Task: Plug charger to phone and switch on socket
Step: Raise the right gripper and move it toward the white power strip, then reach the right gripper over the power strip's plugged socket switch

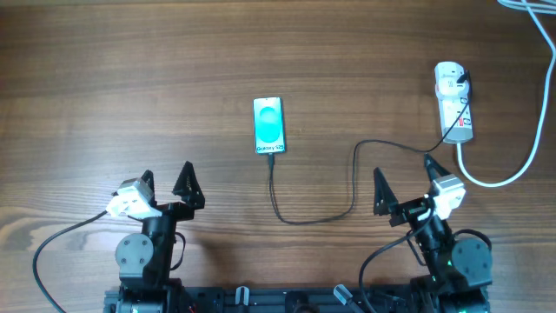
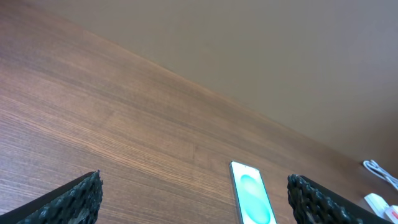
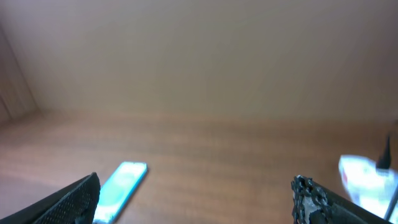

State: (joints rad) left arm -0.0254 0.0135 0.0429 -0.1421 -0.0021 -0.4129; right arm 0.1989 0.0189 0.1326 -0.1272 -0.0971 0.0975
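Left hand [image 1: 165, 180] and right hand [image 1: 405, 177] sit with fingers spread wide, empty, at the near edge of the brown wooden tabletop [image 1: 130, 78].
The teal-screened, white-edged smartphone [image 1: 268, 125] lies mid-table. A thin black charger cable [image 1: 352, 187] runs from its near end, looping right to the white power strip [image 1: 453, 103], where its black plug sits.

Charger [image 1: 354, 178] between phone [image 1: 268, 125] and socket [image 1: 453, 104]

A black cable [image 1: 354, 178] runs from the near end of the phone [image 1: 268, 125] to the power strip [image 1: 453, 104] (far right); left gripper [image 1: 165, 179] and right gripper [image 1: 405, 176] gape.
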